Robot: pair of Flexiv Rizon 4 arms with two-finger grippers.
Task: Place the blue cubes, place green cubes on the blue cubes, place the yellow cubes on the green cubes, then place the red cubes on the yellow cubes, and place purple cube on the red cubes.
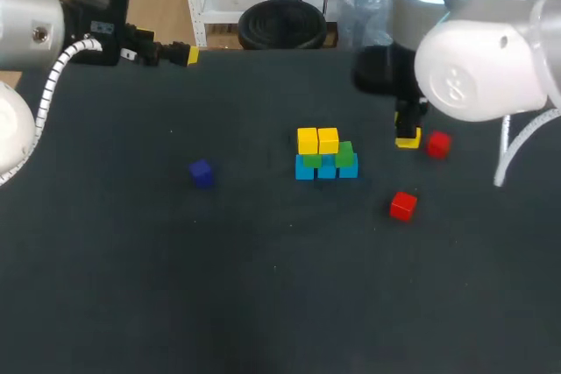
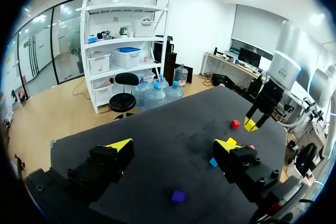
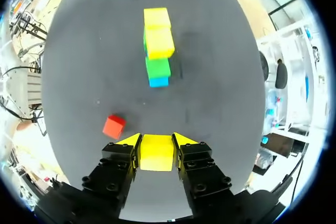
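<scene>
**Head view.** My left gripper [image 1: 180,54] hung over the far left part of the table [image 1: 131,260], well apart from every cube. My right gripper [image 1: 408,133] stood to the right of the stack [image 1: 326,157], with a single yellow cube [image 1: 408,140] at its tips. I could not tell from here whether that cube touched the table. The stack had a row of blue cubes [image 1: 326,170] at the base and green cubes [image 1: 345,154] on them. Two yellow cubes [image 1: 317,140] sat side by side on top. One red cube [image 1: 438,144] lay just beside my right gripper. The second red cube [image 1: 402,206] lay nearer the front, apart from the stack. The purple cube [image 1: 202,172] sat alone, well left of the stack.

**Left wrist view.** My left fingers [image 2: 118,148] were spread wide and held nothing. The purple cube [image 2: 178,196] lay on the table beneath the gap, untouched. Far ahead was my right gripper [image 2: 252,124], with a red cube just beside it.

**Right wrist view.** My right fingers [image 3: 128,141] were clamped on the single yellow cube [image 3: 156,153] from both sides. The stack stood straight ahead and the purple cube lay beyond it. One red cube, probably the second, lay just ahead of the fingers and off to one side.
</scene>
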